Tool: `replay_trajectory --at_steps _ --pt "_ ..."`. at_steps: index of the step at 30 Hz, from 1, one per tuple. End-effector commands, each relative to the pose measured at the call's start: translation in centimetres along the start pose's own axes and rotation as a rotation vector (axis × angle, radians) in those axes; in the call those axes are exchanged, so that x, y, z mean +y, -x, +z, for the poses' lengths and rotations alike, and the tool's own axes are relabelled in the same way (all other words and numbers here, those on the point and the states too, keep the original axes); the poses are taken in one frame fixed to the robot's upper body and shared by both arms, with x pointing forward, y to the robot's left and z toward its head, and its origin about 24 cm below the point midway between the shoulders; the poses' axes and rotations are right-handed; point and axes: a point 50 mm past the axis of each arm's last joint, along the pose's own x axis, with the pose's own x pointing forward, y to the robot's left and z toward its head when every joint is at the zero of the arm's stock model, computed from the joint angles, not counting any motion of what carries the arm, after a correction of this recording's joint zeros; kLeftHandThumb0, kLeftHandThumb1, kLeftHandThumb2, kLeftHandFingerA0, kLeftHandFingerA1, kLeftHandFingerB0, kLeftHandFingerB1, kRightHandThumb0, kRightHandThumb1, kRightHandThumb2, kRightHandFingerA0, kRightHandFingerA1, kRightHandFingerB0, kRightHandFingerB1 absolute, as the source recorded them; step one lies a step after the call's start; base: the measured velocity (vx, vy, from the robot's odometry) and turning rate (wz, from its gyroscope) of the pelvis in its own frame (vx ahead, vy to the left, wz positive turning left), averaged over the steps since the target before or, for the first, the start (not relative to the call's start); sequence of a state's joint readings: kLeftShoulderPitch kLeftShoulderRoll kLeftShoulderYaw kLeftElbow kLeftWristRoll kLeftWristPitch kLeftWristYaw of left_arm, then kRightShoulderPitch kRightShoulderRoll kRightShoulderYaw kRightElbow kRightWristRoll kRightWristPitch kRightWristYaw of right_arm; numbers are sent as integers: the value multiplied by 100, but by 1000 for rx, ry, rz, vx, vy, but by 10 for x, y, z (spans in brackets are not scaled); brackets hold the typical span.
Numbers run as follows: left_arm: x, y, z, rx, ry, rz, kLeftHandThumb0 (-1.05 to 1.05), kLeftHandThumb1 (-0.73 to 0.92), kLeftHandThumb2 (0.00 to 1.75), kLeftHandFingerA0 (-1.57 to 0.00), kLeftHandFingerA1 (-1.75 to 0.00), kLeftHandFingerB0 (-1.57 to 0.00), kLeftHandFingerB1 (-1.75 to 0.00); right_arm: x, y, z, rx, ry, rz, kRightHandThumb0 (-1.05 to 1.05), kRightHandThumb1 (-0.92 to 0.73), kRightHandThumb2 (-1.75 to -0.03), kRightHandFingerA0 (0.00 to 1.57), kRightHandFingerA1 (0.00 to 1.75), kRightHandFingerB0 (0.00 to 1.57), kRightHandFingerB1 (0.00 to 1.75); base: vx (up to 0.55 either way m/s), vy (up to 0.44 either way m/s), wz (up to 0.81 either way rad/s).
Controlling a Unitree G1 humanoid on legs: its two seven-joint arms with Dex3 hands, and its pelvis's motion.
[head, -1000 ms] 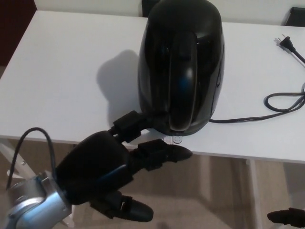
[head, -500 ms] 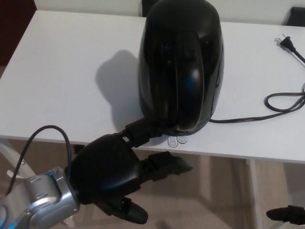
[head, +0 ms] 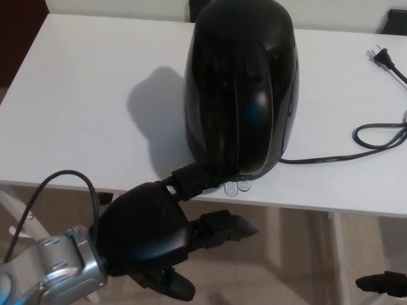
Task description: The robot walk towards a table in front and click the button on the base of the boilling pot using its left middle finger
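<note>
A glossy black boiling pot [head: 241,86] stands near the front edge of the white table [head: 82,95], handle facing me. A small clear button tab [head: 236,187] sticks out of its base at the table edge. My left hand [head: 149,232] is at the lower left, fingers apart and holding nothing. One finger [head: 189,176] reaches up to the pot's base just left of the tab, touching or nearly so. Another finger [head: 226,227] points right below the table edge. Only a dark tip of my right hand [head: 381,283] shows at the bottom right corner.
The pot's black power cord [head: 375,136] loops across the right of the table, with its plug [head: 380,57] lying loose near the back right. A black cable [head: 60,187] arches over my left wrist. Table legs and beige floor show below the front edge.
My left hand has shifted right and slightly down; its upper finger slid along the pot's base toward the tab. The pot turned slightly between the first two frames.
</note>
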State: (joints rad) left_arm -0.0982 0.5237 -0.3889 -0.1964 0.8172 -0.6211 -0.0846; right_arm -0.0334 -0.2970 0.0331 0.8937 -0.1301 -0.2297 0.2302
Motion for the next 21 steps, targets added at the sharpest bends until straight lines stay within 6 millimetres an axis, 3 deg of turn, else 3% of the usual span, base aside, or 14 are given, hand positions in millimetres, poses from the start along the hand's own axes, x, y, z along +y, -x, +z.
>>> replay_trajectory --at_steps 1,12,13,16,17,21 --pt "-49 29 14 0 32 -191 -79 56 90 -34 -46 -24 -43 -8 0 6 -27 43 -2 -44 -51 -80 69 62 52 56 0 0 0" --pt "-47 29 14 -5 28 -173 -79 55 90 -34 -46 -24 -43 -8 -1 6 -26 52 5 -45 -52 -81 69 62 51 55 0 0 1" --pt "-48 29 14 -7 30 -167 -79 54 89 -35 -46 -26 -43 -8 0 6 -30 41 5 -39 -63 -58 77 51 57 44 0 0 0" --pt "-48 27 14 -6 31 -170 -79 55 89 -34 -46 -26 -43 -9 0 5 -22 48 2 -38 -64 -58 78 50 57 43 0 0 0" --pt "-48 27 13 -5 30 -174 -79 55 89 -34 -46 -26 -43 -9 -1 6 -24 53 1 -44 -52 -81 71 62 51 55 0 0 0" --pt "-47 24 13 -6 22 -174 -79 55 89 -36 -46 -26 -43 -9 -1 6 -20 47 -1 -44 -51 -80 71 62 52 55 0 0 0"
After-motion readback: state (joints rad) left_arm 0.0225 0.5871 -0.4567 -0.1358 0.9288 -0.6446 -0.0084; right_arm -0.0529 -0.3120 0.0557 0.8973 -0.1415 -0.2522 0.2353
